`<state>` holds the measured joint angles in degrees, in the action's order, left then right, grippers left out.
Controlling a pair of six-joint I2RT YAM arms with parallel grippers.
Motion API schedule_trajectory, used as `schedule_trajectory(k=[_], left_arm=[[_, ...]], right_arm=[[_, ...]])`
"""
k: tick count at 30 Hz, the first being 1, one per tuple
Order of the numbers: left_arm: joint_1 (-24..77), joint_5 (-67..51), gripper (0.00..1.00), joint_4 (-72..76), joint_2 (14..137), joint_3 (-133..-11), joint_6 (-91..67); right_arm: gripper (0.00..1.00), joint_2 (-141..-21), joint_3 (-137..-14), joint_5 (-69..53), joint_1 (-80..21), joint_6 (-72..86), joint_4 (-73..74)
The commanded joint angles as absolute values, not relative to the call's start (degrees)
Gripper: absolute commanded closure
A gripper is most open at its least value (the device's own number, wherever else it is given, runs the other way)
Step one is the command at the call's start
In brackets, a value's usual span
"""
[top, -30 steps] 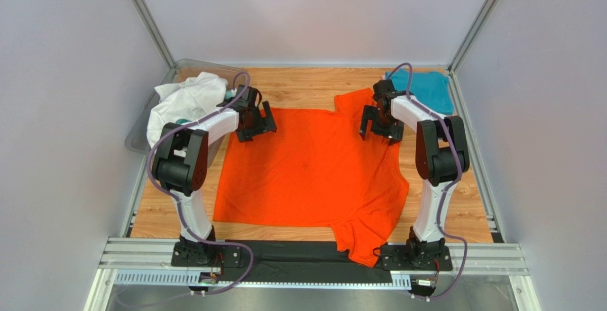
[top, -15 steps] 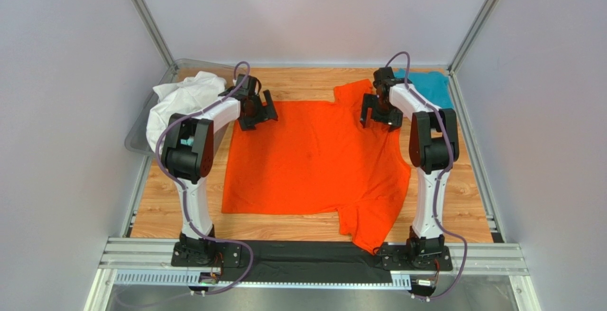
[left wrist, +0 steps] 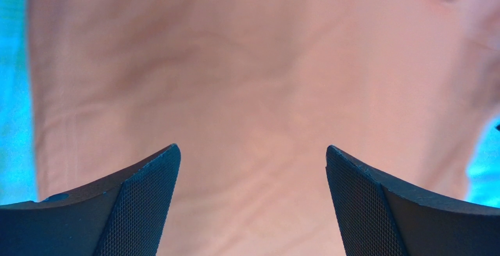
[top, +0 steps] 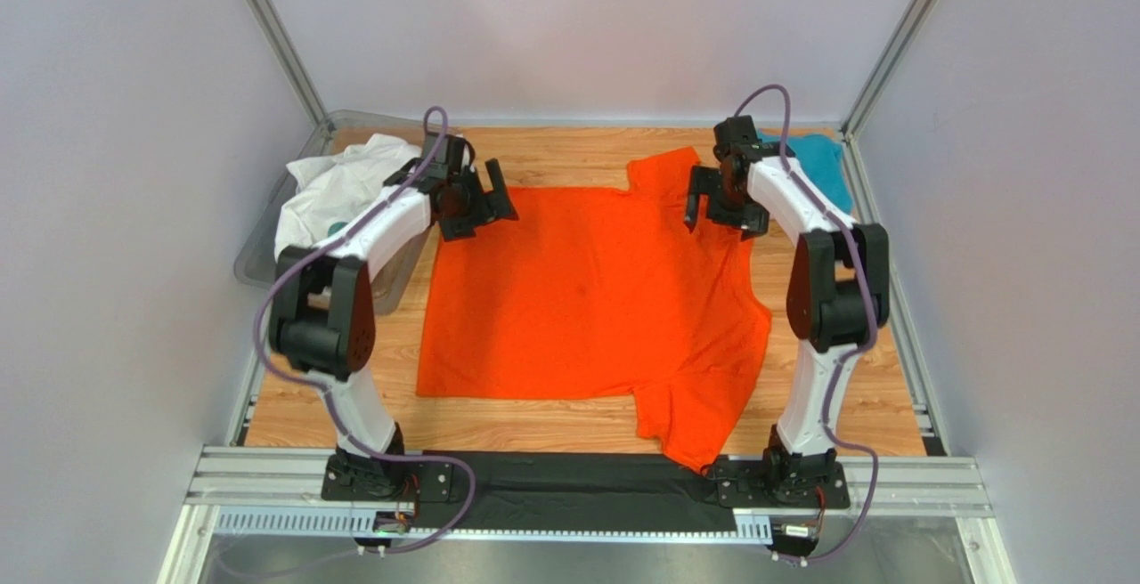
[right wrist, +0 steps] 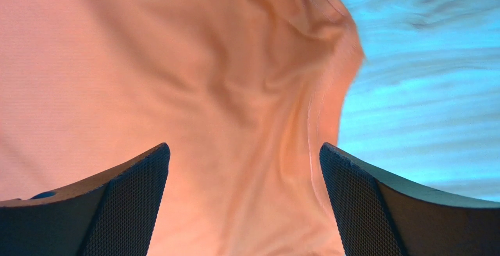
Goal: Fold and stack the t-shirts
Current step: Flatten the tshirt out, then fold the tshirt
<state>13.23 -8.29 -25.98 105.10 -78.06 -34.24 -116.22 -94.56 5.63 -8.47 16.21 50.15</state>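
A bright orange short-sleeved cloth t-shirt (top: 589,297) lies spread flat on a light wooden table (top: 562,157). Its straight hem runs along its left side. Its collar and two sleeves are on its right side, and the nearer sleeve droops toward the arm bases.

Two robot arms reach over the shirt's far edge. The left gripper (top: 475,204) hangs over the shirt's far-left corner, with its jaws spread as wide as they go and nothing between them. In the left wrist view, the left gripper (left wrist: 251,148) frames only lightly wrinkled shirt cloth.

The right gripper (top: 716,204) sits over the far sleeve, beside the collar. It is equally wide open and holds nothing. In the right wrist view, the right gripper (right wrist: 243,146) looks down on the sleeve's seam and curved edge, with bare table to the side.

Both pairs of jaws hover well above the fabric — neither touches it.

Left of the orange shirt, a crumpled white cloth t-shirt (top: 341,184) spills from a clear plastic bin (top: 257,264). Beyond the shirt's far-right corner lies a folded teal cloth t-shirt (top: 819,164).
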Motion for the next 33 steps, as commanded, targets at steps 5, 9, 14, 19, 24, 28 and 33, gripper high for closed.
schedule_trajectory(k=[5,9,14,19,24,28,33], left_arm=[[16.08,-7.04,0.0,-29.26,75.3,-60.94,-38.04],[17.23,-2.82,0.0,-35.14,58.48,-43.12,-43.06],[17.14,6.66,0.0,-49.64,42.55,-33.24,-48.32],[17.23,5.88,0.0,-48.95,38.76,-27.78,-54.04],[16.88,10.11,0.03,-49.13,42.18,-26.63,-54.49],[16.52,10.64,0.13,-46.77,45.78,-25.49,-54.49],[16.08,12.21,0.33,-44.83,46.58,-23.91,-54.67]], right_arm=[[0.0,-87.51,-76.94,7.03,-11.78,21.25,47.2],[0.0,-74.47,-63.48,4.06,-11.69,24.69,43.6],[0.0,-64.97,-52.23,1.15,-11.87,25.84,42.01],[0.0,-64.34,-49.75,-2.98,-11.87,26.02,41.48],[0.0,-63.99,-48.96,-3.26,-11.78,24.08,41.66],[0.0,-63.98,-49.04,-3.08,-11.87,23.38,42.19],[0.0,-64.25,-49.04,-3.51,-11.95,22.94,42.54]])
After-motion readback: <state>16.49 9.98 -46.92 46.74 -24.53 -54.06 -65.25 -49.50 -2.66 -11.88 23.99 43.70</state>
